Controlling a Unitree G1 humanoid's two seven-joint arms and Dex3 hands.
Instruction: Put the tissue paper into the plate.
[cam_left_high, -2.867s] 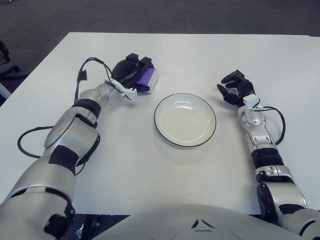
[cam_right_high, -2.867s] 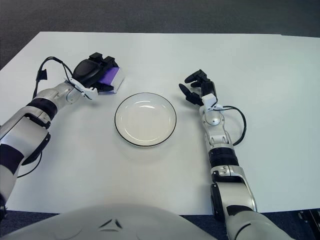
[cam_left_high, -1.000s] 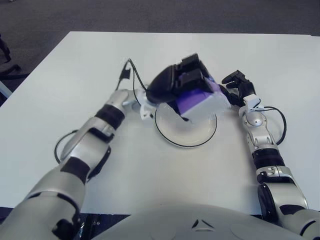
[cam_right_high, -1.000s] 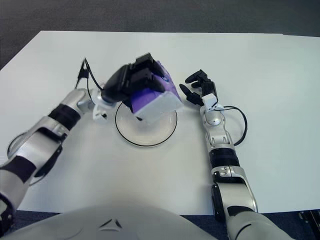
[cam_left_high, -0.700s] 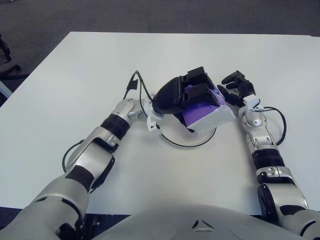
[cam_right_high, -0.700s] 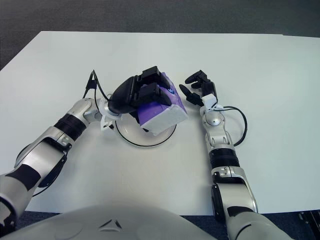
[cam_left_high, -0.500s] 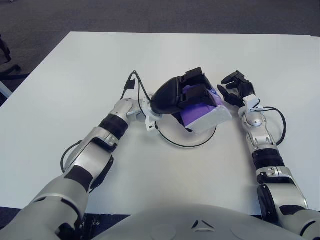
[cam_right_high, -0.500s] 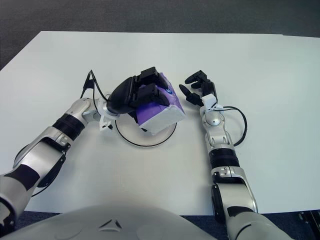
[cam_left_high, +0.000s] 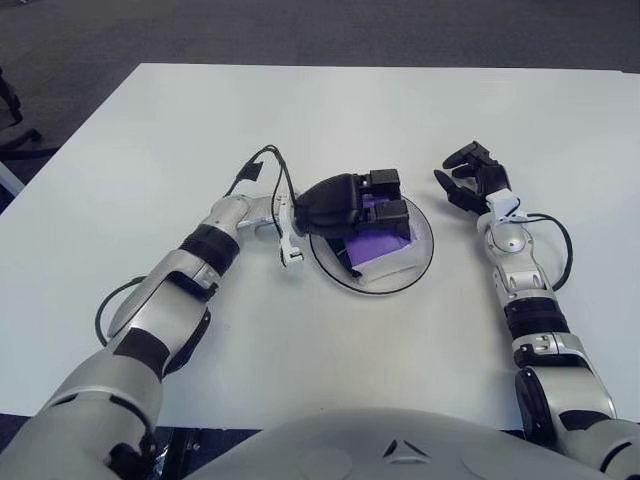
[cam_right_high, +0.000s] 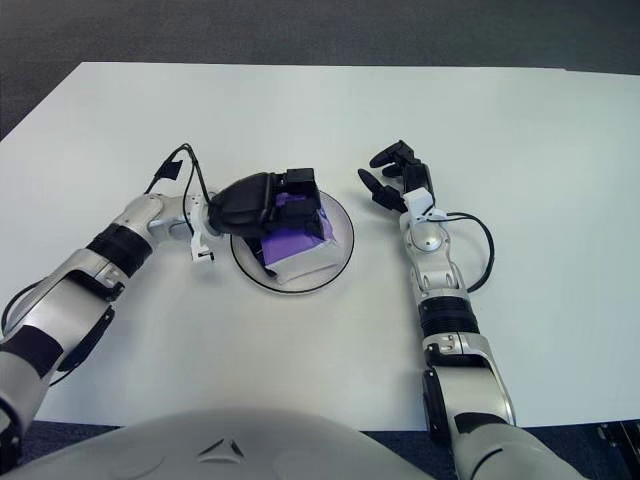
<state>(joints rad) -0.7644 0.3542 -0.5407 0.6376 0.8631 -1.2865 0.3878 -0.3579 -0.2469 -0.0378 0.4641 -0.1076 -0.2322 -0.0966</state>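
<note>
A purple and white tissue pack (cam_left_high: 381, 247) lies in the white, dark-rimmed plate (cam_left_high: 422, 246) at the table's middle. My left hand (cam_left_high: 358, 205) rests on top of the pack, its black fingers (cam_left_high: 386, 183) still curled over it; the hand hides much of the pack. In the right eye view the pack (cam_right_high: 296, 246) and plate (cam_right_high: 343, 240) show the same way. My right hand (cam_left_high: 468, 178) is parked on the table to the right of the plate, fingers spread, holding nothing.
The white table (cam_left_high: 300, 120) ends in front near my body and drops to dark carpet (cam_left_high: 300, 30) behind. A black cable (cam_left_high: 255, 170) loops off my left forearm. My right forearm (cam_left_high: 520, 280) lies along the right side.
My left hand has come down with the tissue pack from above the plate, and the pack now lies in the plate. My right hand has not moved.
</note>
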